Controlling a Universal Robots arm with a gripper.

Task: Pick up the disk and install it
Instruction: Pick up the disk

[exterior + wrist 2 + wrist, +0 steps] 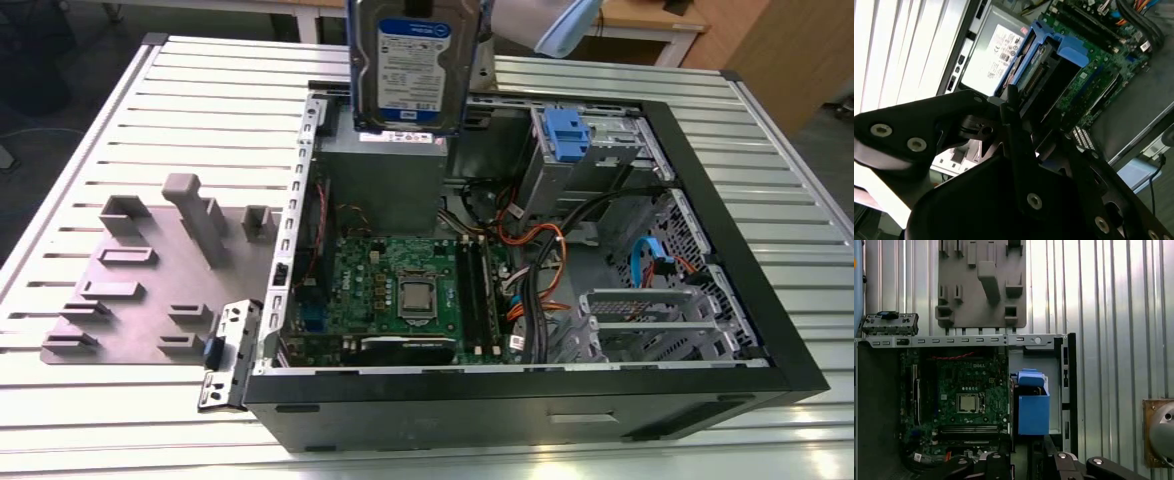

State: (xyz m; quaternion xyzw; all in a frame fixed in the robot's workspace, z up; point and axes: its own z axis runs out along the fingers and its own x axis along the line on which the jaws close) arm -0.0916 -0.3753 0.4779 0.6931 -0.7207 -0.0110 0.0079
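The disk (411,65) hangs upright in the air over the back of the open computer case (694,200), its white-and-blue label facing the exterior camera and its blue carrier frame along both long edges. It is above the grey power supply box (384,180). In the second wrist view my gripper (1015,102) is shut on the near end of the disk (1054,55), with a black finger (1019,145) running up to it. In the first wrist view the disk (1032,412) shows end-on as a blue block just beyond the gripper (1026,460).
The motherboard (400,290) lies in the case floor beside orange and black cables (547,270). A drive bay with a bare blue tab (566,135) sits at the case's back right. A grey fixture plate (147,270) with upright pegs lies on the slatted table at the exterior view's left.
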